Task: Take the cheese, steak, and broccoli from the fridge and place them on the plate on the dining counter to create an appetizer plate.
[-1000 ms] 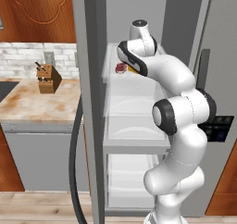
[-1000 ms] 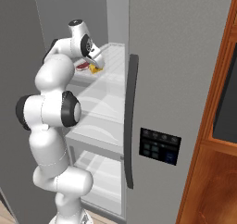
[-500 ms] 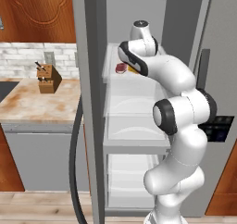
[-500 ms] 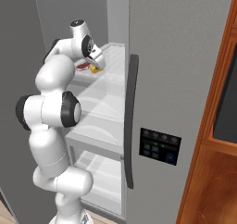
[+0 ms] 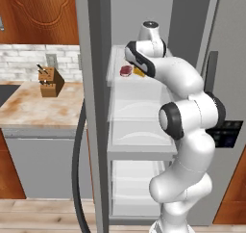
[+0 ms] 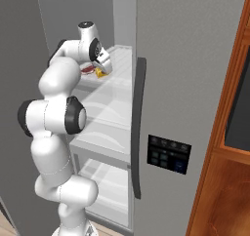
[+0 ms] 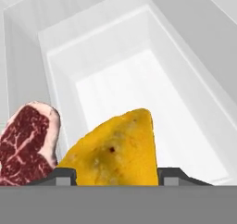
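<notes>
The fridge (image 5: 91, 107) stands open, its white shelves in view. On the upper shelf, the reddish steak (image 5: 126, 71) lies just left of the yellow-orange cheese (image 5: 140, 72). My gripper (image 5: 141, 68) reaches down onto that shelf and is shut on the cheese (image 7: 113, 156), which fills the gap between the two fingertips (image 7: 65, 174). In the hand view the steak (image 7: 25, 146) sits close beside the cheese on the left. From the right base, the cheese (image 6: 100, 73) shows under my gripper (image 6: 101, 68) with the steak (image 6: 88, 70) to the left of it. The broccoli, plate and dining counter are out of view.
The open fridge door (image 5: 89, 145) with its dark handle stands left of the arm. A marble sink counter (image 5: 38, 109) with a knife block (image 5: 50, 82) lies further left. The other fridge door (image 6: 190, 84) with a control panel (image 6: 168, 153) is on the right. A white bin (image 7: 139, 93) lies below the shelf.
</notes>
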Controlling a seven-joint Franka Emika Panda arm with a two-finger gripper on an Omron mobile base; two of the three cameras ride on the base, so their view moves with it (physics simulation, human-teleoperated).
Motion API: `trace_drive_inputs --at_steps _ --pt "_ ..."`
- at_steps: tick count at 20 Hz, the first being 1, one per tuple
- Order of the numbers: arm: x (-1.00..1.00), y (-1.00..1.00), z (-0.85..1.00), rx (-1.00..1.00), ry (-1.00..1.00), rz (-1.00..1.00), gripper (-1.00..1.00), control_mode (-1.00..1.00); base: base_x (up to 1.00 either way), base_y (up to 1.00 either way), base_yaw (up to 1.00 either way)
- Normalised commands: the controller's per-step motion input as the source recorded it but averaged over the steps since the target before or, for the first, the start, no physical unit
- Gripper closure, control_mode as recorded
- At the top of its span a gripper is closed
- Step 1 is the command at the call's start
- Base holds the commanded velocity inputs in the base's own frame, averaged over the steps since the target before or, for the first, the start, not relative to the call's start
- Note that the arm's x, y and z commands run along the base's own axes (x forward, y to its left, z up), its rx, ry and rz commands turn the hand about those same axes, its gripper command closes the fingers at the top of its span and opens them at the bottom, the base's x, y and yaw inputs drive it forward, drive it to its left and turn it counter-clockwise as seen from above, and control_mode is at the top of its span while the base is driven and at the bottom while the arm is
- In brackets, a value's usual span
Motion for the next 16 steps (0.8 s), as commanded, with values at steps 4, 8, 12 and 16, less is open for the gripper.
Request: trace_drive_inputs --at_steps 4,8,12,16 --pt "0.3 -0.04 -1.0 0.04 0.02 0.0 1.0 -1.0 0.0 0.0 0.0" --pt "-0.48 -0.01 -0.24 0.0 -0.15 0.0 1.0 -1.0 0.0 0.0 0.0" --pt "-0.96 0.0 0.09 0.0 -0.25 0.0 1.0 -1.0 0.0 0.0 0.0" --pt "-1.0 -0.01 0.02 0.0 -0.2 0.0 1.0 -1.0 0.0 0.0 0.0"
